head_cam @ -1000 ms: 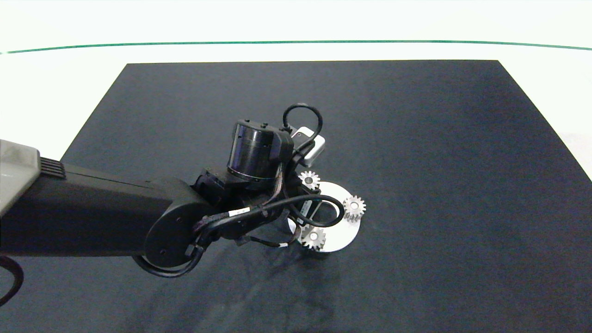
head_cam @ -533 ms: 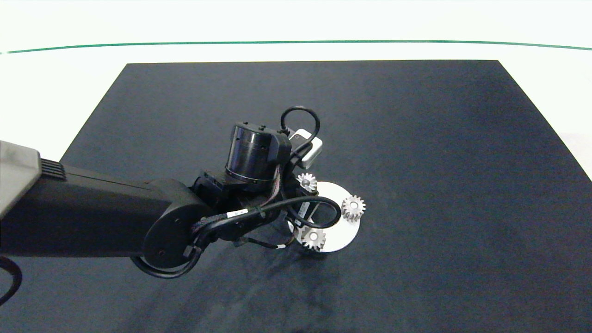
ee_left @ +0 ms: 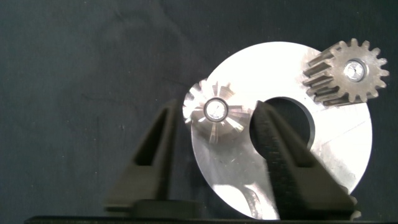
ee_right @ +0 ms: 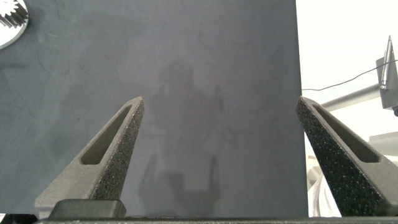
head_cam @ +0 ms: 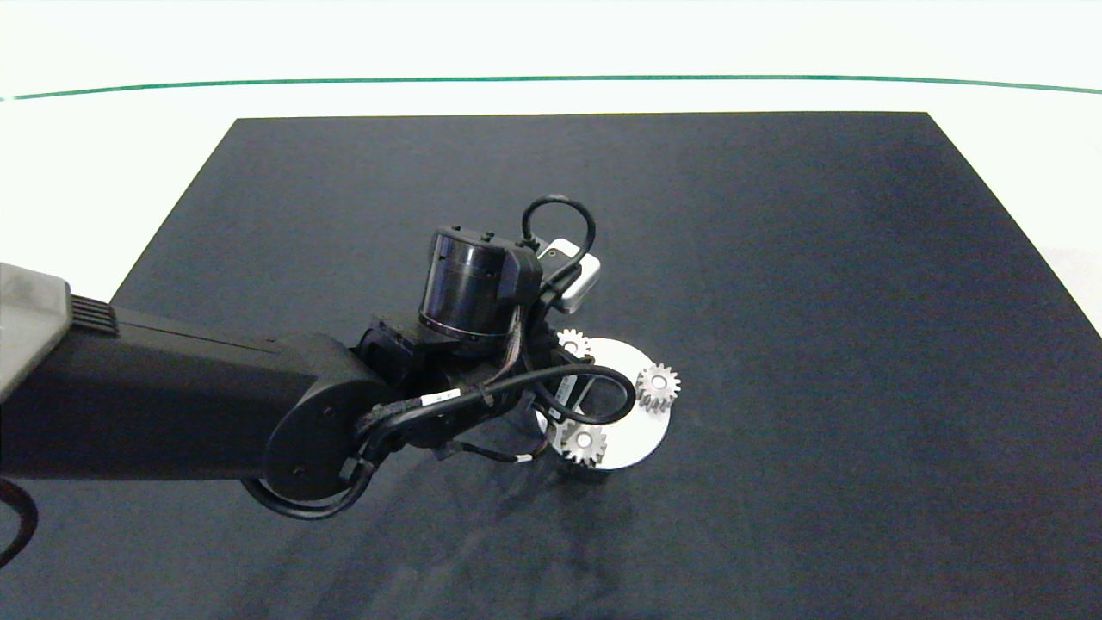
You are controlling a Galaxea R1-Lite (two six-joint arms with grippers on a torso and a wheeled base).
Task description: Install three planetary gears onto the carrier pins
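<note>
Left pincer (ee_left: 214, 134) open, fingers straddling one gear (ee_left: 214, 112) seated on its pin; disc (ee_left: 348, 155) beneath. Right pincer (ee_right: 221, 137) open, above the mat.

A robotics lab or test bench is showing here: a bare white worktop (head_cam: 112, 172) is carrying a black mat (head_cam: 775, 258), a green line (head_cam: 551, 79) is running along its far edge, and cables (ee_right: 348, 79) are trailing beyond it.
</note>
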